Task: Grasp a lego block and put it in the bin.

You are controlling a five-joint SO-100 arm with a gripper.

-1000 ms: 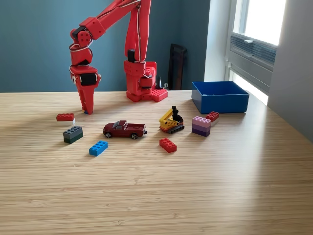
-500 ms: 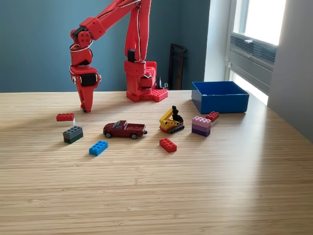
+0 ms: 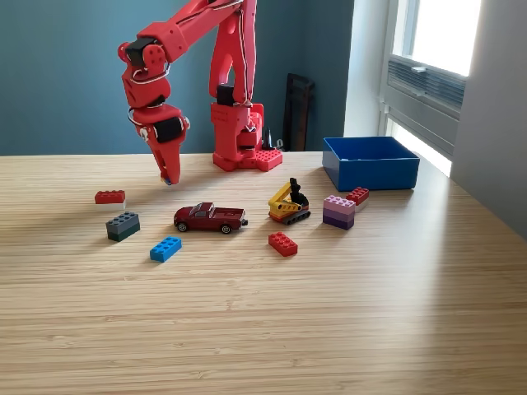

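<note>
End effector (image 3: 169,176) clenched on small blue piece, lifted off table (image 3: 346,313); bin (image 3: 370,162) well apart.

Scattered flat and studs-up across the wooden tabletop (image 3: 346,313): a red lego brick (image 3: 109,197) farthest toward the exterior view's left, a dark grey brick (image 3: 122,225) just in front of it, a bright blue brick (image 3: 165,248) nearer the camera, another red brick (image 3: 282,243) near the middle, and a pink-over-purple stack (image 3: 338,211) touching or nearly touching a small red brick (image 3: 357,195). Standing upright behind that pair, toward the exterior view's right: the bin (image 3: 370,162), a bright blue rectangular tray, open-topped, with nothing visible inside from this angle.
</note>
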